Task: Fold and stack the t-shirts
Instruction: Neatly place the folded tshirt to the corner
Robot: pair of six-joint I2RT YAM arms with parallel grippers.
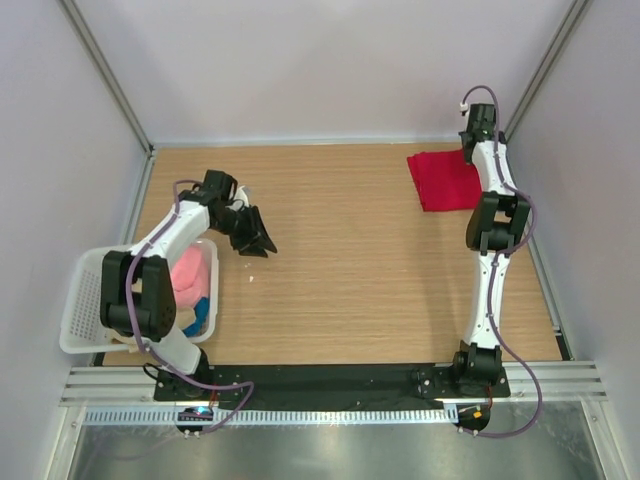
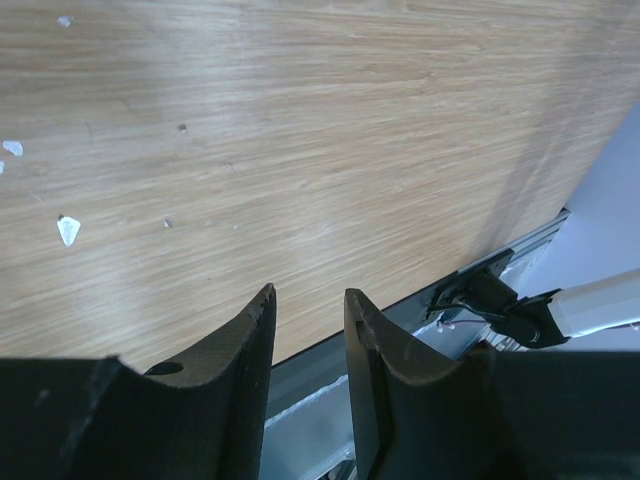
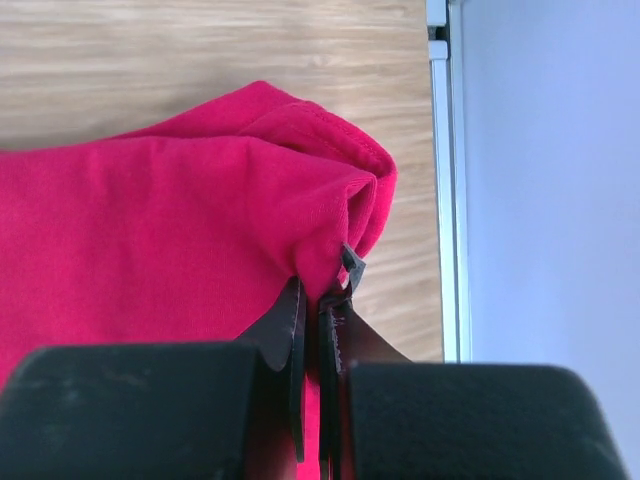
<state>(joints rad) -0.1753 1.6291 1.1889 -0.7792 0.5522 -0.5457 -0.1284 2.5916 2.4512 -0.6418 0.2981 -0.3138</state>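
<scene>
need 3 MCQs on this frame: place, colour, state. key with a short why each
1. Where does the red shirt lie? A) near left corner B) far right of the table C) dead centre
2. What colour is the biggest cloth showing in the basket? A) pink B) green C) black
3. What are the right fingers doing? A) open over bare wood B) holding the basket C) shut on the red shirt's edge

1 B: top view shows it at the far right edge.
2 A: pink cloth fills the basket's middle.
3 C: right wrist view shows red cloth pinched between them.
</scene>
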